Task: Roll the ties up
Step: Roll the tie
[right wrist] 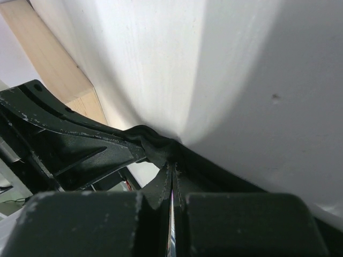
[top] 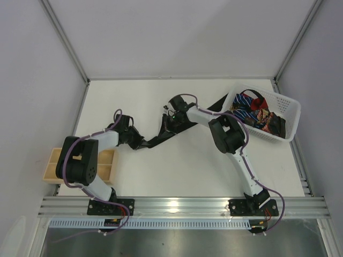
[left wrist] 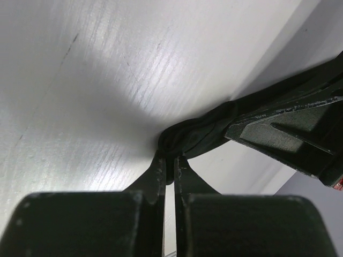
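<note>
The black tie (top: 216, 104) is laid on the table (top: 187, 166), stretched from beside the left wall of the white basket (top: 292, 115) out to the left and away from it. Its bunched end, the one farthest from the basket, is gripped by both arms. The left gripper (left wrist: 169, 166) is seen with its jaws pressed together on the dark fabric. The right gripper (right wrist: 172, 171) is likewise pinched onto the same bunch, just beside the left one, on the basket side. Striped, red and patterned ties (top: 254, 110) are heaped inside the basket. A wooden tray (top: 51, 168) is set well left of the basket, beyond both grippers.
</note>
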Robot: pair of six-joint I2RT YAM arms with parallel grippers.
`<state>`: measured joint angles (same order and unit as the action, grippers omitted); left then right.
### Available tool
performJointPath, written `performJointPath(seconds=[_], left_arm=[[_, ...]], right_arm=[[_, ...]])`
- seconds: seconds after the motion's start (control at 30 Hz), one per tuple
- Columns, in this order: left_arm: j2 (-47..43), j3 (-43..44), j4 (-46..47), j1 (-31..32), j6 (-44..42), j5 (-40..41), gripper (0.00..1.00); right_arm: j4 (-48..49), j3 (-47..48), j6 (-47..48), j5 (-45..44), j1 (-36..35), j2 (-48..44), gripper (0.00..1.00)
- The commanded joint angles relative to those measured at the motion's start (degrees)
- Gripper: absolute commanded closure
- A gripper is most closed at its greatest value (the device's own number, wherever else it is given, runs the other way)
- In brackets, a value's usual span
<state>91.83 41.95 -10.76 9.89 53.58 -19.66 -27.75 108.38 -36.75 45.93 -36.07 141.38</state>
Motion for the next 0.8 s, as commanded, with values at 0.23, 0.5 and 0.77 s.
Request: performJointPath(seconds=[0.23, 0.5, 0.77], left_arm=[[-7.4, 5.4, -10.3, 0.5, -5.9, 3.7, 1.0], [-8.2, 7.8, -12.9, 1.2, -7.7, 2.4, 1.0], [-9.0, 9.4, -15.1, 1.4, -11.1, 3.3, 1.0]], right_arm=[[-4.5, 0.3, 2.6, -3.5, -5.4, 2.1, 1.0], [-1.1, -0.4, -1.7, -0.5, -8.0, 1.3, 1.0], [-2.0, -0.6, -0.3, -3.0, -5.9, -1.5, 1.0]])
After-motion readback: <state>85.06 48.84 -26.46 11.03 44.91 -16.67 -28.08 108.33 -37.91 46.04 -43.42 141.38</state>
